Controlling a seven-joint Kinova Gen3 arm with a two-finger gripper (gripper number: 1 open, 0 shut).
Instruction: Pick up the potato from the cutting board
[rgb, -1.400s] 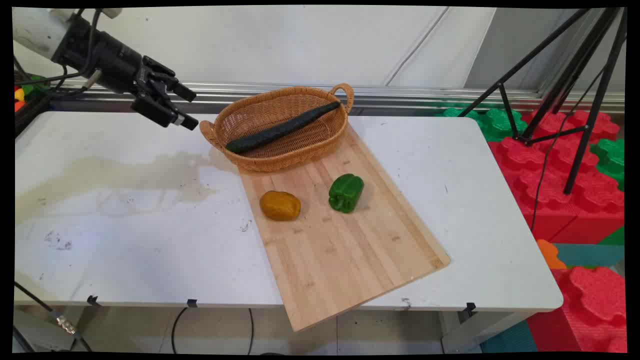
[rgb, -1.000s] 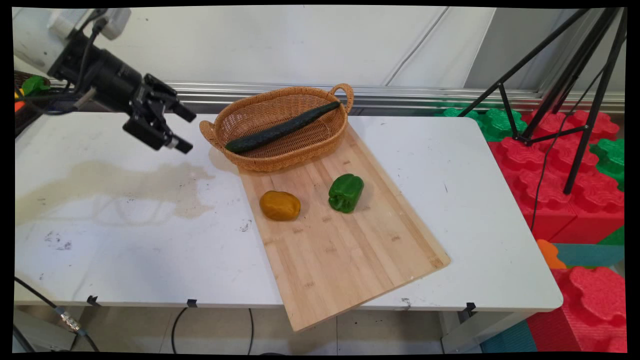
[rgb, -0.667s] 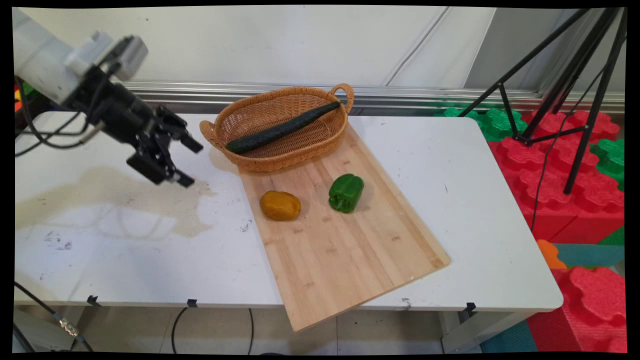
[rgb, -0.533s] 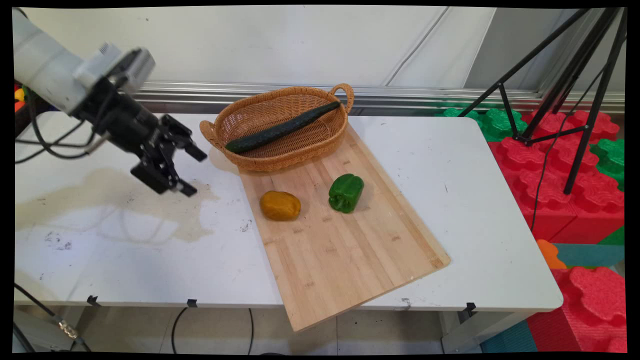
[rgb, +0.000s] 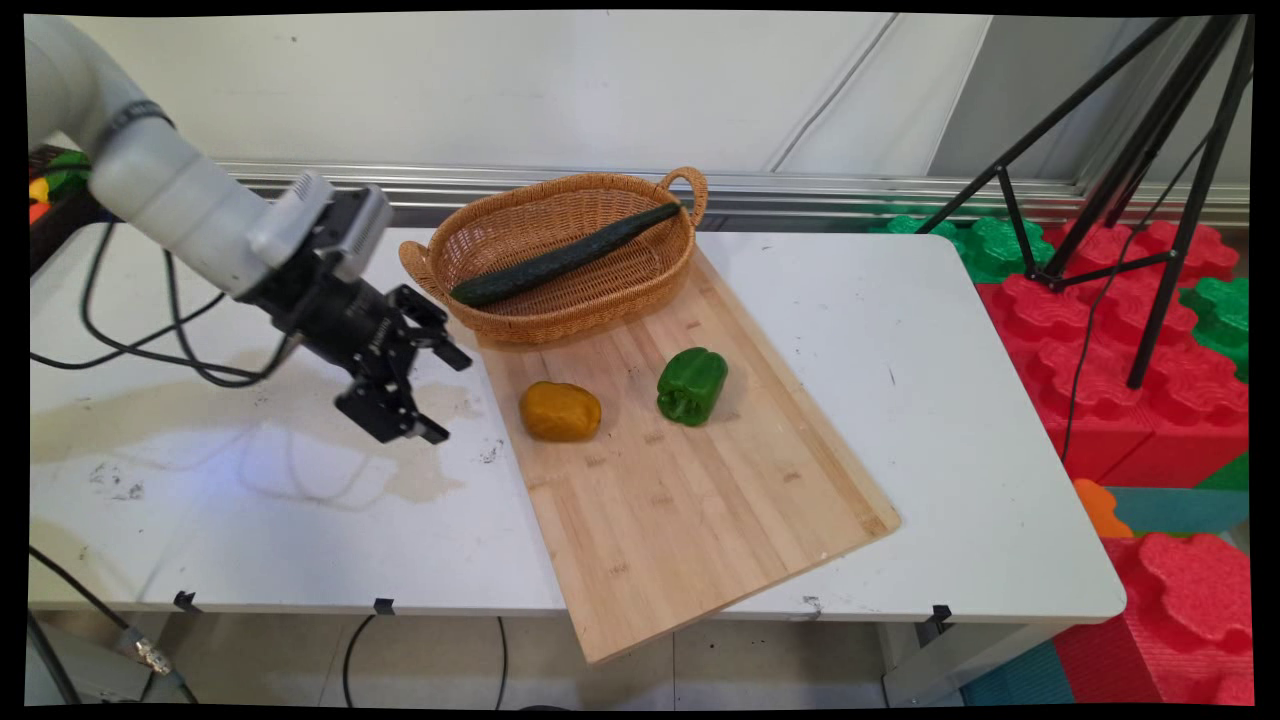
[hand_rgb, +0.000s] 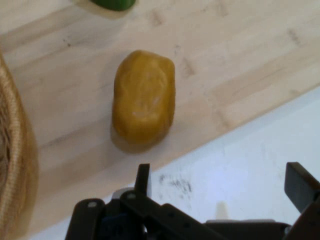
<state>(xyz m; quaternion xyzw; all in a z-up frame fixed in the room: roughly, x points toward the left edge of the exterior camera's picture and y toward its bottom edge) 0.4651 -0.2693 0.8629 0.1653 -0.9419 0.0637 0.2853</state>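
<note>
Gripper (rgb: 447, 397): I see jaws apart, empty, over table (rgb: 250, 520). Potato (rgb: 560, 411) at its 3 o'clock, on board (rgb: 690, 520); basket (rgb: 560, 310) at 1.

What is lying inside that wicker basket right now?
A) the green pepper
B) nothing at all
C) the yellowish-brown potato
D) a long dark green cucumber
D: the cucumber lies slantwise in the basket, while the pepper and the potato sit on the wooden board.
</note>
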